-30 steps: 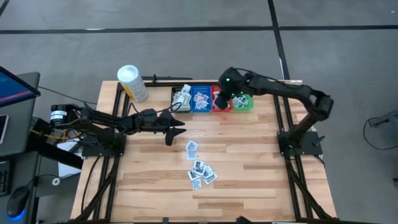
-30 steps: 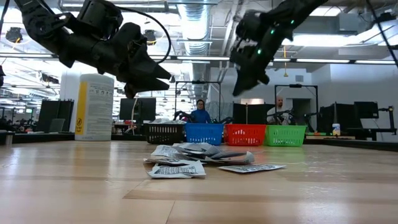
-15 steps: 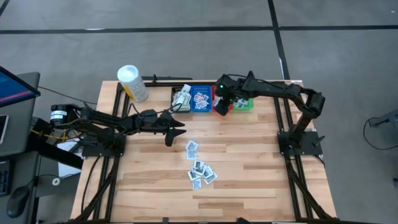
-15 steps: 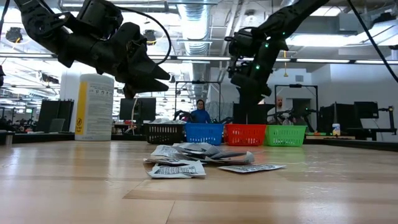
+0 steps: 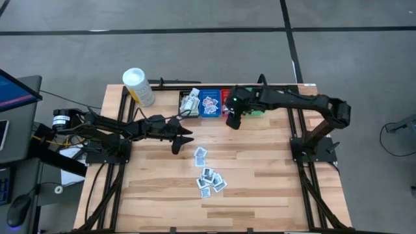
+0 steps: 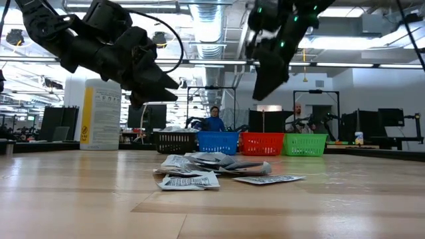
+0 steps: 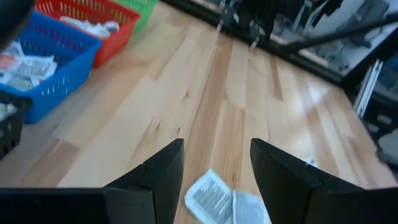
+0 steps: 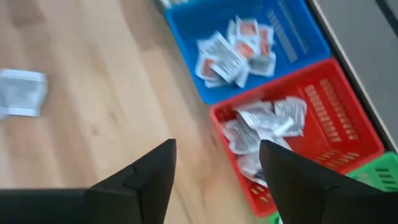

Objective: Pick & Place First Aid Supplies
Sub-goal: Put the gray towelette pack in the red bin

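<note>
A: From above? 
B: Packets (image 5: 209, 177) lie scattered mid-desk (image 5: 260, 169); right pincer (image 5: 233, 121) hangs just in front of the red bin (image 5: 225, 95); left pincer (image 5: 187, 134) waits near them.

A: Low view? 
B: Packets (image 6: 199, 171) piled before the bins.

A: Wrist views? 
B: Both pincers apart, empty; more packets in the red bin (image 8: 323, 118) and the blue bin (image 8: 280, 56).

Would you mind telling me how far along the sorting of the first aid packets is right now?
Partly done: packets already lie in the blue bin and the red bin. In hand: nothing. The right claw is open and empty just in front of the bins, and the left claw hangs open above the table. Left to do: a small pile of packets sits mid-table.
</note>
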